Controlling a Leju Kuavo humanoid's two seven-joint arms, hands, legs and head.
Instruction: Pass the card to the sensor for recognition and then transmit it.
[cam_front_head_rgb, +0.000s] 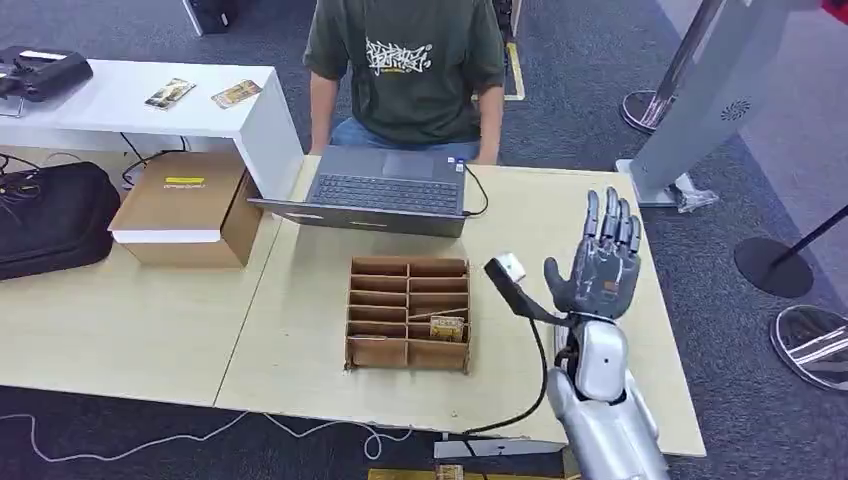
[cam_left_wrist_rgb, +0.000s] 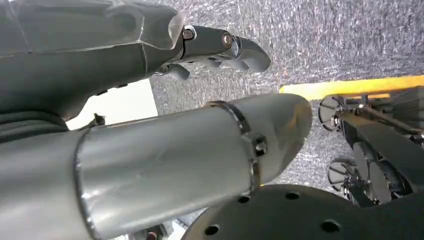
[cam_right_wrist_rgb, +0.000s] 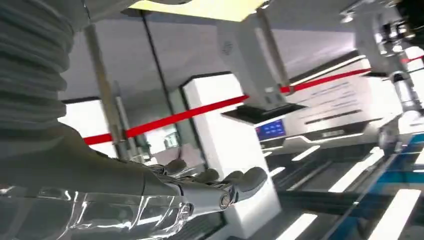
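Note:
A card (cam_front_head_rgb: 446, 325) stands in a lower right slot of the brown cardboard organizer (cam_front_head_rgb: 408, 312) on the table. To the organizer's right is my right wrist's camera, a black piece on a bracket with a white head. My right hand (cam_front_head_rgb: 600, 262) is raised above the table's right side, just right of its wrist camera, fingers stretched upward and apart, holding nothing. In the right wrist view the right hand's fingers (cam_right_wrist_rgb: 220, 187) reach out bare against the room. My left hand (cam_left_wrist_rgb: 215, 47) hangs over the carpet, its fingers loosely extended and holding nothing.
A person in a dark green shirt (cam_front_head_rgb: 410, 60) sits behind an open laptop (cam_front_head_rgb: 385, 190) at the table's far edge. A cardboard box (cam_front_head_rgb: 185, 205) and a black bag (cam_front_head_rgb: 50, 215) lie at the left. A white table (cam_front_head_rgb: 130, 100) bears two cards.

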